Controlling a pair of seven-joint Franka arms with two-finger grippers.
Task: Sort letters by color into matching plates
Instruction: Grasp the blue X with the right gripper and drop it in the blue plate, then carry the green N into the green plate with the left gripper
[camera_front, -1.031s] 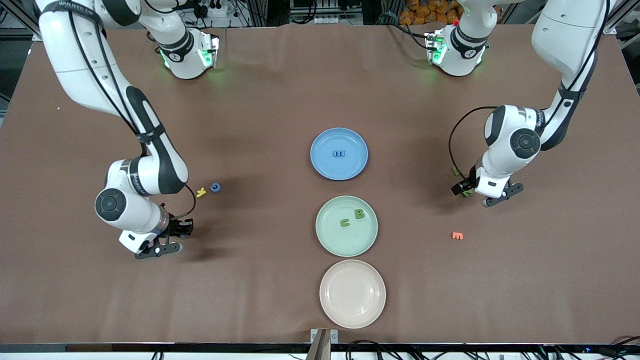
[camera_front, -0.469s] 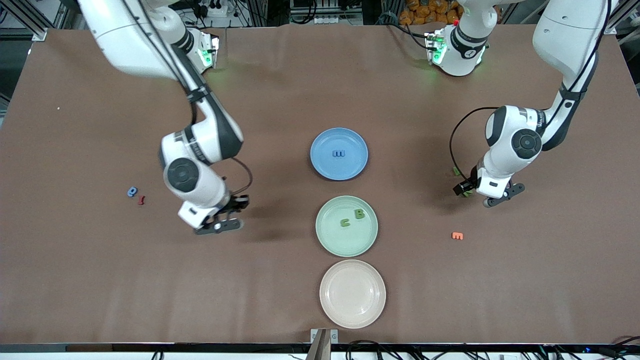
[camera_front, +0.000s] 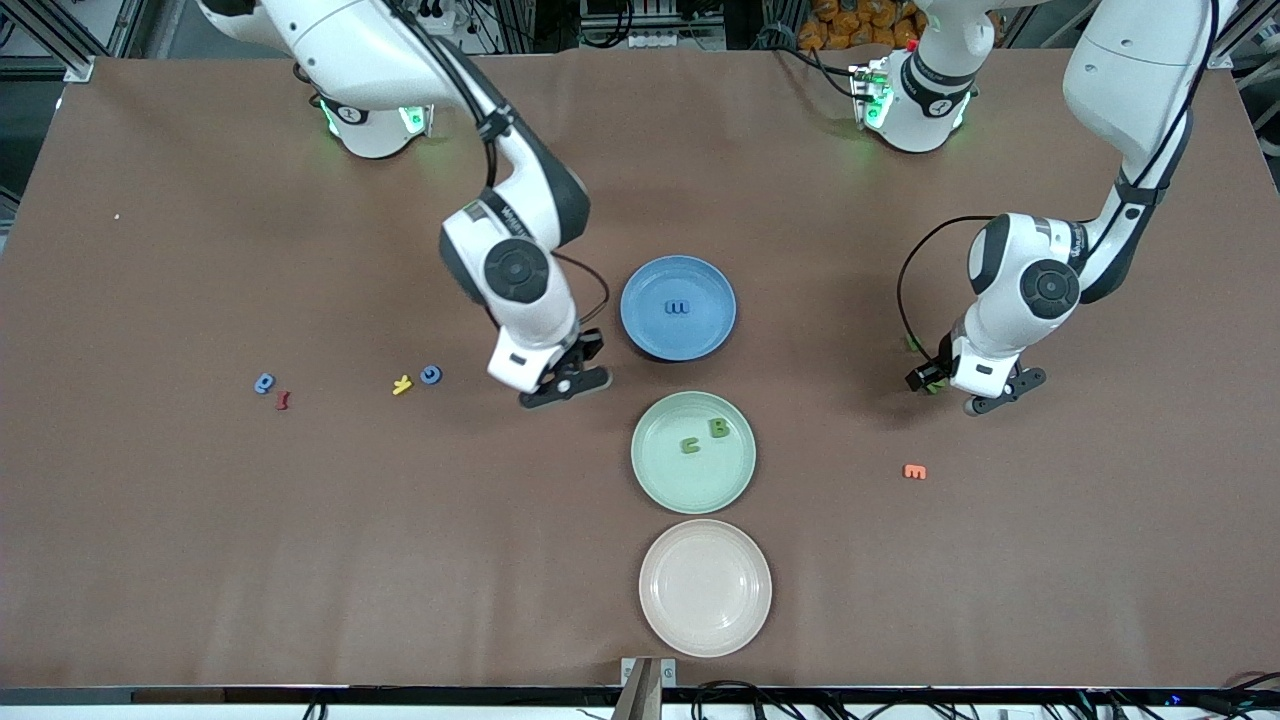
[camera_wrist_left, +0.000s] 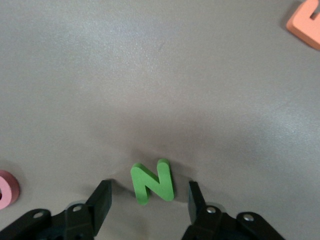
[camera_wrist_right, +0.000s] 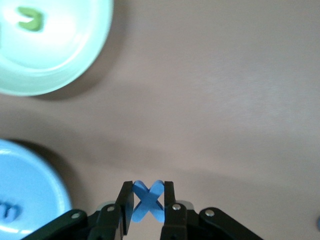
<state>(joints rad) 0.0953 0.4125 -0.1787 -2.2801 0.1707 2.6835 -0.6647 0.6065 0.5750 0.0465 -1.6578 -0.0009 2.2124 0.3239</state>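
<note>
Right wrist view: blue X held flat by its sides between the closed fingers of the right gripper, clear of the table.
Item 1, destination: blue plate, just beside this gripper toward the left arm's end and slightly farther from the front camera. The carry left looks short, and the right arm is much the nearer.
Item 2: green N, flat on the table, uprights slightly tilted from the fingers' line. Left gripper low over it, fingers apart, one on each side, neither touching.
Item 3: green plate, well apart from the N, toward the right arm's end.
</note>
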